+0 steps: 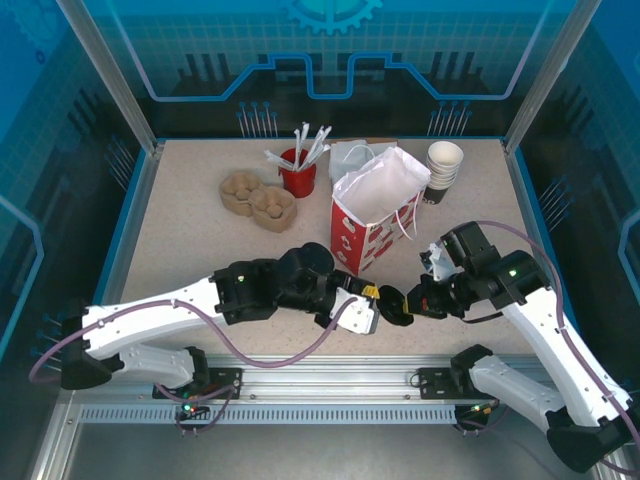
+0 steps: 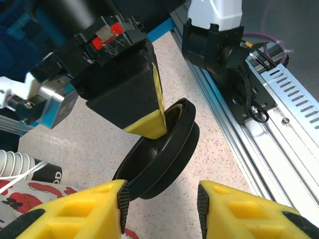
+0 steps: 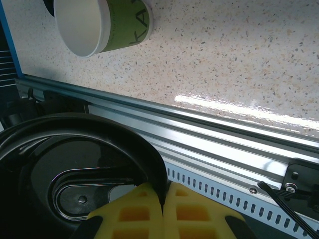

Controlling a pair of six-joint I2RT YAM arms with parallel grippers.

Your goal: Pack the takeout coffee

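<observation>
- The right gripper (image 3: 163,201) is pinched shut on the rim of a black lid (image 2: 167,149), near the table's (image 2: 209,164) front edge.
- The left gripper (image 2: 159,204) is partly open, its fingers just short of that lid.

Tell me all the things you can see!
bag: one, red and white, open, mid table
cup stack: one, white inside, far right
red cup: one, holds white sticks, far middle
tray: one, brown, left of the red cup
lids: two it seems, black, held up front
green cup: one, white inside, near the front rail
left end effector: one, yellow-tipped, open beside the lids
right end effector: one, yellow-tipped, shut on the lids
</observation>
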